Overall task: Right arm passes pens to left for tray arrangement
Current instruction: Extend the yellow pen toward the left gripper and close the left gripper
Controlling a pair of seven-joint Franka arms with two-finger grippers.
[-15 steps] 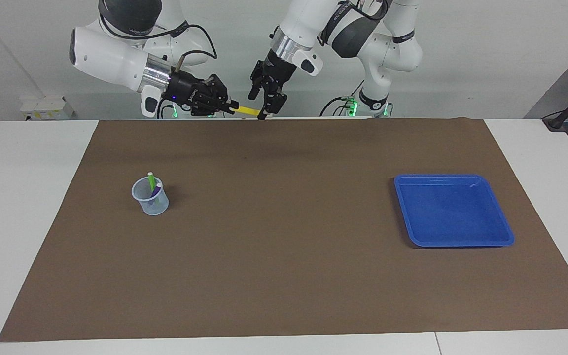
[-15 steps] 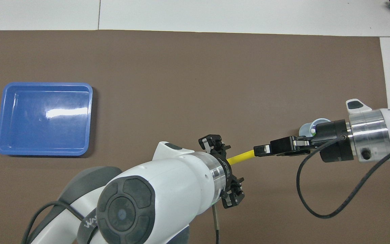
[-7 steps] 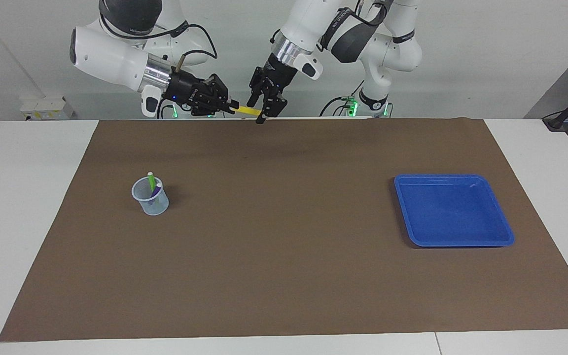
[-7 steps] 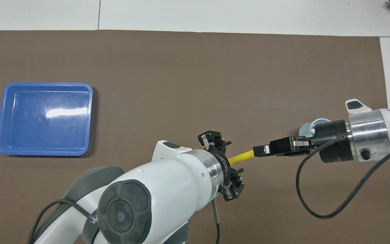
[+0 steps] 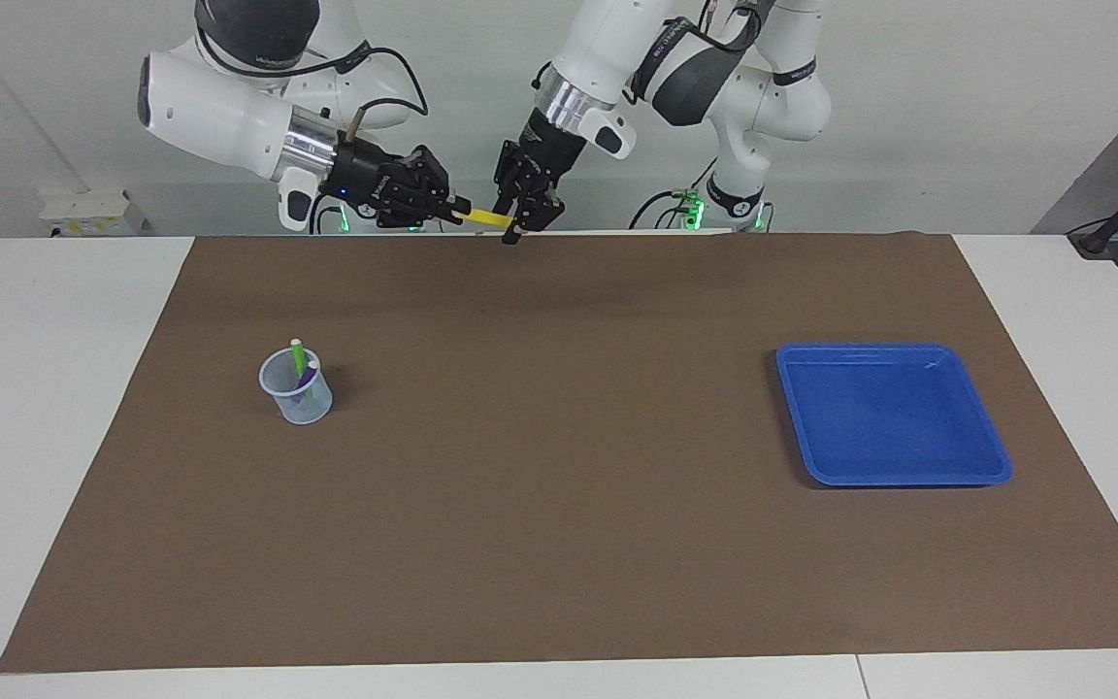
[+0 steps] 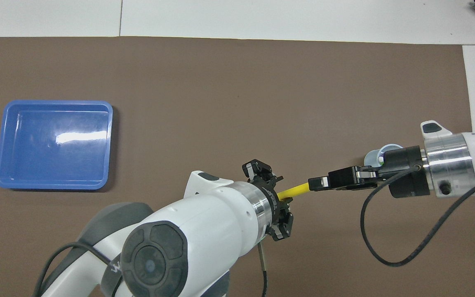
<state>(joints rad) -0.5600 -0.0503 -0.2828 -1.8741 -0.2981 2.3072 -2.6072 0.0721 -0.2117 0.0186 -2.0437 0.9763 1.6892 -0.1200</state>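
My right gripper (image 5: 459,208) (image 6: 316,182) is shut on one end of a yellow pen (image 5: 489,217) (image 6: 297,189) and holds it level in the air over the mat's edge by the robots. My left gripper (image 5: 523,219) (image 6: 279,200) is around the pen's free end; a grip does not show. A green pen (image 5: 299,358) and a purple pen (image 5: 308,378) stand in a translucent cup (image 5: 298,396) (image 6: 387,148) toward the right arm's end. The blue tray (image 5: 894,349) (image 6: 56,103) lies toward the left arm's end with nothing in it.
A brown mat (image 5: 559,505) (image 6: 237,82) covers most of the white table. The right arm's black cable (image 6: 369,243) hangs in a loop below its wrist. The cup is partly hidden under the right gripper in the overhead view.
The left gripper has moved in around the yellow pen's free end and its jaws have narrowed. The right gripper and pen stayed put.
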